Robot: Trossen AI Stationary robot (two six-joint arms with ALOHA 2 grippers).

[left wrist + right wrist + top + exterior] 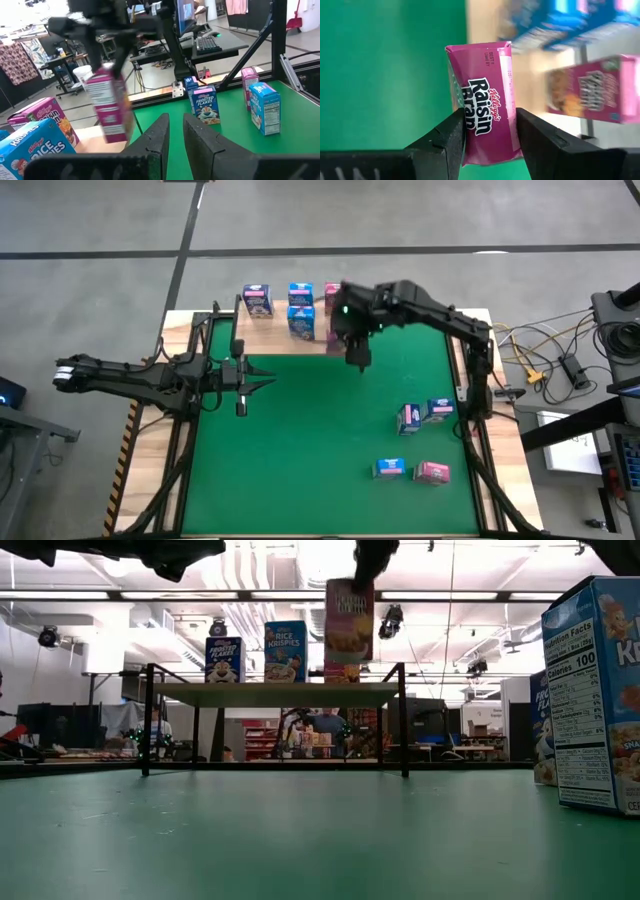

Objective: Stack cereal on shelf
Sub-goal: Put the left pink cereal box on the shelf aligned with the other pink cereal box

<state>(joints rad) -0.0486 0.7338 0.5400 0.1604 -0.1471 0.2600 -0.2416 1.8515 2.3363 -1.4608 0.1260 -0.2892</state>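
Four small cereal boxes sit on the green mat (300, 440) toward the right side: two blue ones (425, 413) standing close together, and nearer the front a blue one (389, 469) beside a pink one (432, 472). On the wooden shelf (270, 695) at the far edge I count one white-purple box (257, 300), two blue boxes (300, 310) one behind the other, and a pink box (331, 295) partly hidden behind the arm. That makes eight, plus a ninth: the right gripper (490, 131) has its fingers clamped on the sides of a pink Raisin Bran box (485, 100), hanging in the air just above the shelf's right end. The left gripper (175, 131) hovers over the mat's left part, fingers nearly together with a narrow gap, holding nothing.
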